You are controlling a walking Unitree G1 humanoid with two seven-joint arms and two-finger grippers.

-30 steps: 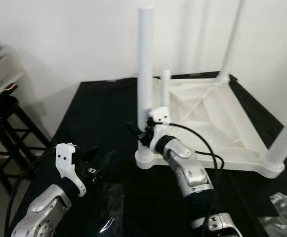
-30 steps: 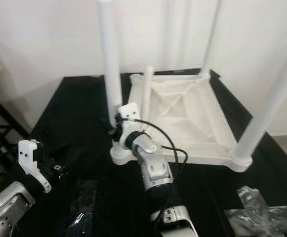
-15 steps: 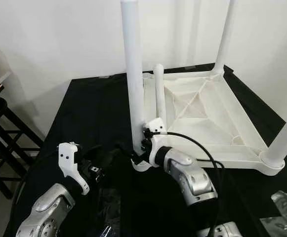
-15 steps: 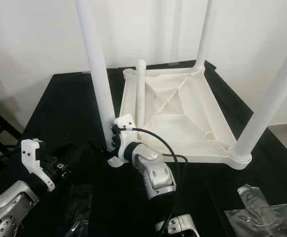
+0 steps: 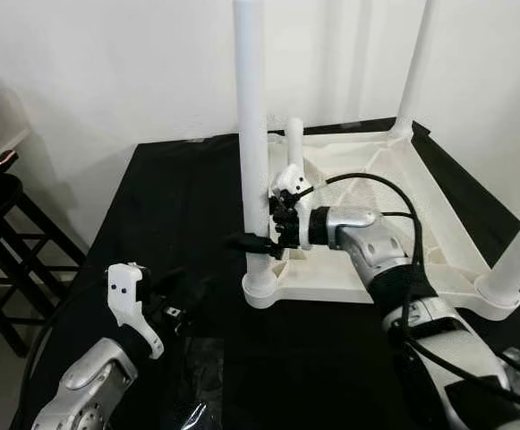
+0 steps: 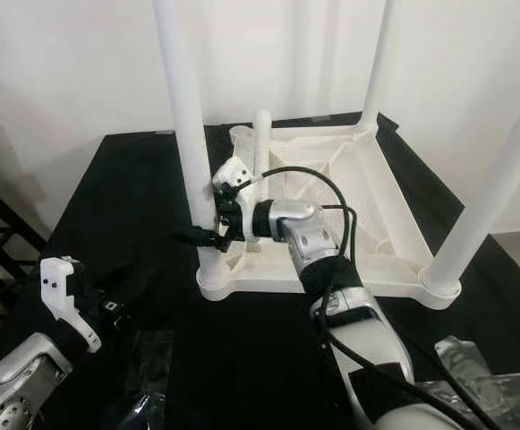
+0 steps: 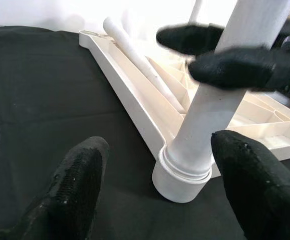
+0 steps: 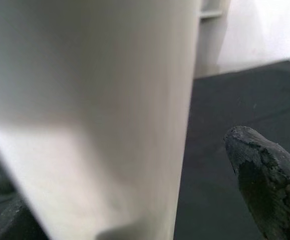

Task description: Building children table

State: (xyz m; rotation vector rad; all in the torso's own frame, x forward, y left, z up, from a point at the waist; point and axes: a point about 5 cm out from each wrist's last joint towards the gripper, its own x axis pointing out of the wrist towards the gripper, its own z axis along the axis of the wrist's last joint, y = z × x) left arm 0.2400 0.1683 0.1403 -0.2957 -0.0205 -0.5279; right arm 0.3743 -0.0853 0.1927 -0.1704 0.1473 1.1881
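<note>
The white children's table [image 5: 394, 210] lies upside down on the black-covered counter [image 5: 179, 206], its ribbed underside facing up and its legs pointing toward the ceiling. The near-left leg [image 5: 251, 134] stands upright in its round corner socket [image 5: 262, 287], long axis vertical. Two more legs rise the same way: the far-right leg [image 5: 416, 67] at the back corner and the near-right leg [image 5: 519, 255] in its socket at the counter's right edge. A fourth, loose leg [image 5: 293, 148] is not seated; it rests tilted inside the frame along the left rail, its upper end toward the far-left corner.

My right end effector [image 6: 208, 236] reaches in from the right across the frame and is at the near-left leg just above the socket. Its black fingers [image 5: 246, 241] sit on either side of the tube, open around it; in the right wrist view the white tube is hard up against the camera with one fingertip [image 8: 267, 175] beside it. A black cable [image 5: 394, 193] loops over that arm.

My left end effector [image 7: 154, 195] hovers low over the counter on the near-left side, pointed at the same socket. Its two fingers [image 7: 75, 185] are spread wide apart and hold nothing, well short of the leg.

A dark stool [image 5: 4, 233] stands off the counter's left edge, against the white wall [image 5: 107, 72]. Crumpled clear plastic [image 6: 483, 381] lies on the counter at the near right.
</note>
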